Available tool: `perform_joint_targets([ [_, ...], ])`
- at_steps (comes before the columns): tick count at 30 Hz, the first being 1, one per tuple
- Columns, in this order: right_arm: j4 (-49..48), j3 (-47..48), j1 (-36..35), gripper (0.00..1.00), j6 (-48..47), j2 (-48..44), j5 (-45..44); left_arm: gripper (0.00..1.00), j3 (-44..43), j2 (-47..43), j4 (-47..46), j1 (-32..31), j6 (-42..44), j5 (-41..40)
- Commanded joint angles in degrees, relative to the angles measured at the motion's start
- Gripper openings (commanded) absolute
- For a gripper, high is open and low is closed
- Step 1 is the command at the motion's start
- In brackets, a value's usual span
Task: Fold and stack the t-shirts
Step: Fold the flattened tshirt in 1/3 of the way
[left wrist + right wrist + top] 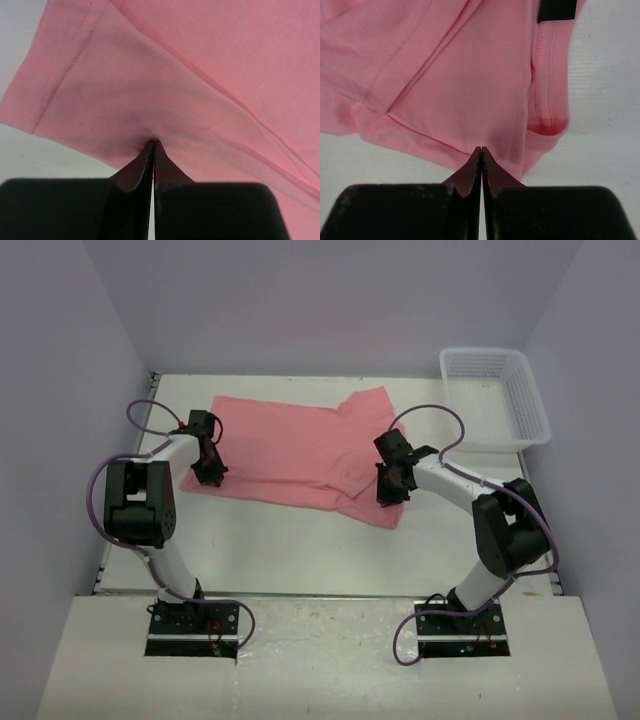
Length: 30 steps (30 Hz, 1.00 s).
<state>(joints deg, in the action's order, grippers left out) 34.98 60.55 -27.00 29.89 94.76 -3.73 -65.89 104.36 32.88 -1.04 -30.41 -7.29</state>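
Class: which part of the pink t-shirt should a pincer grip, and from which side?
Grip the t-shirt at its near edge, coming in from the near side: it lies flat, so only the border can be pinched. The left pincer is shut on it near the hem corner, the right pincer is shut, empty, above it by the sleeve.

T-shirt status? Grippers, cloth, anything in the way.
Left gripper shut on t-shirt, near edge. Right gripper shut but empty, above near edge. T-shirt spread on table, not stacked. White basket far right, apart; nothing blocking.
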Motion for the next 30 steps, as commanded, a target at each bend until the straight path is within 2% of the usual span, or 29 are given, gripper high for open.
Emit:
perform_joint_targets([
  [1,-2.5,-0.7,-0.6,0.00,1.9,1.3,2.5,0.00,-1.0,0.3,2.5,0.3,0.1,-2.2],
  [5,-2.2,-1.8,-1.0,0.00,4.7,1.8,1.0,0.00,-1.6,0.4,3.1,0.3,-0.1,-2.9],
  [10,1.9,-2.6,-1.4,0.00,10.5,2.5,-4.9,0.00,-2.5,1.0,4.3,0.4,-0.9,-4.4],
  [16,5.4,-7.0,-1.5,0.00,18.0,-1.0,-10.9,0.00,-3.5,2.4,5.7,0.5,-1.5,-6.7],
  [26,7.7,-9.5,-1.6,0.00,19.7,-2.2,-9.1,0.00,-3.4,1.7,6.8,1.0,-2.1,-9.1],
  [30,10.7,-9.8,-1.6,0.00,20.8,-5.1,-14.5,0.00,-2.8,1.6,6.9,1.0,-2.6,-9.9],
])
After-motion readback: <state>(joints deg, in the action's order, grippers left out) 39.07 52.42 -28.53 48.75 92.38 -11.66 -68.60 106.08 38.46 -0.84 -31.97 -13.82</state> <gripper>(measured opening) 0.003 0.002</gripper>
